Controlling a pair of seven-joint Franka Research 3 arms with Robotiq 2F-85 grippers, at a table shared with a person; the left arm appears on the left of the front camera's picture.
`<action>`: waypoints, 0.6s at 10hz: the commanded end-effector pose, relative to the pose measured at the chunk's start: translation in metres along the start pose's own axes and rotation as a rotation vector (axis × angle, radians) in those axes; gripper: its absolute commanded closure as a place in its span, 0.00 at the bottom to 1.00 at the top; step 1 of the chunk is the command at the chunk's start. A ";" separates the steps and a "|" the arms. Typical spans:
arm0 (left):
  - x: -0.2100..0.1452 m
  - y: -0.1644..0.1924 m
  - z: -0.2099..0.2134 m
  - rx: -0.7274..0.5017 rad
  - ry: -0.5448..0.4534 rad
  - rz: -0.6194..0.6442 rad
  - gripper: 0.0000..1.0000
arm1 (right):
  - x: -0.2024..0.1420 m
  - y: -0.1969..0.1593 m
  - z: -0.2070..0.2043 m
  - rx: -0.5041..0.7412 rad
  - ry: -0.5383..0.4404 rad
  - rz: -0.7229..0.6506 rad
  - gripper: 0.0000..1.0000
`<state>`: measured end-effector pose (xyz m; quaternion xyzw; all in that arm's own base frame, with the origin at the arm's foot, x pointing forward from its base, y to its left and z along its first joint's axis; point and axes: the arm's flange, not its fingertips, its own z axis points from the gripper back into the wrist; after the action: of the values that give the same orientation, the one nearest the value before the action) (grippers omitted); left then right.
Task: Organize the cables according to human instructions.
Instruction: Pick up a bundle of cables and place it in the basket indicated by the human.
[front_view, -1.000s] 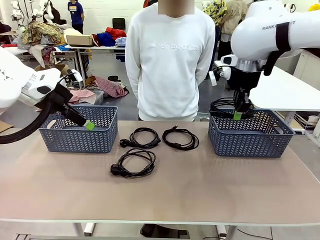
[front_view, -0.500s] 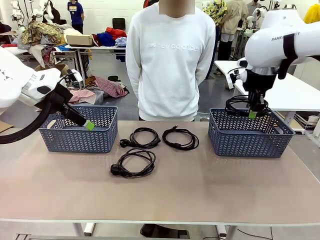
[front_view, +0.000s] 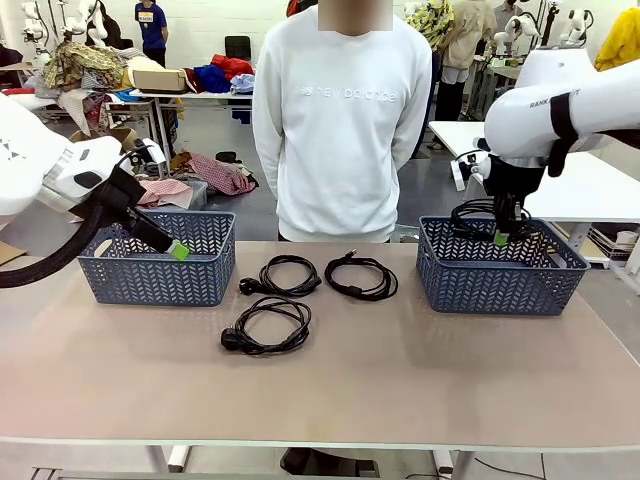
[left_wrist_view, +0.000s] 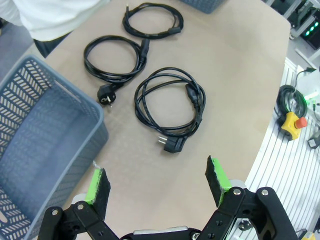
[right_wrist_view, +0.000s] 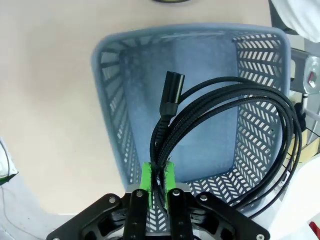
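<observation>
item: held cable (front_view: 478, 212). black cord, loose coil, hanging over the right basket (front_view: 500, 285). pinched at one bunched point so the loops fall free below; judged to be poised for release into that basket. from the right wrist, several strands (right_wrist_view: 225, 115) run up from the pads and one connector end juts over the basket's bare floor.

holder: right claw (front_view: 501, 237), closed tight on the bunched strands, over the inside of the right basket. the green pads (right_wrist_view: 145, 181) press the cord from both sides.

items: left cable (front_view: 283, 275), right cable (front_view: 362, 277), near cable (front_view: 268, 326). each is coiled and lies apart from the others on the desk (front_view: 400, 390) between the two baskets, judged not yet sorted.

idle: left claw (front_view: 178, 250), jaws wide apart with nothing between them, hanging by the near right corner of the left basket (front_view: 150, 280), within reach of the three coils. its wrist view looks over the near cable (left_wrist_view: 170, 107).

person: stands at the far side, arms going behind the back; no pointing can be read.

obscured:
- the held cable's lowest loops fall behind the basket wall; cannot tell whether they touch the floor.
- the left basket's floor is hidden from the front.
</observation>
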<state>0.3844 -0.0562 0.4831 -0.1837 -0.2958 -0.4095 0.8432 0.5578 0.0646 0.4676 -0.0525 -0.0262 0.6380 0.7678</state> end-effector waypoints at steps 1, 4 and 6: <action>-0.001 0.002 -0.001 -0.019 -0.019 -0.014 0.00 | 0.001 -0.012 -0.003 -0.021 -0.002 0.012 0.88; -0.001 0.002 -0.001 -0.019 -0.019 -0.014 0.00 | 0.004 -0.019 -0.009 -0.009 -0.015 0.004 0.88; -0.001 0.002 -0.001 -0.019 -0.019 -0.014 0.00 | 0.003 -0.021 -0.009 -0.008 -0.030 -0.024 0.68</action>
<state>0.3844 -0.0563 0.4831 -0.1837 -0.2958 -0.4096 0.8432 0.5736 0.0652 0.4567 -0.0505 -0.0286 0.6360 0.7695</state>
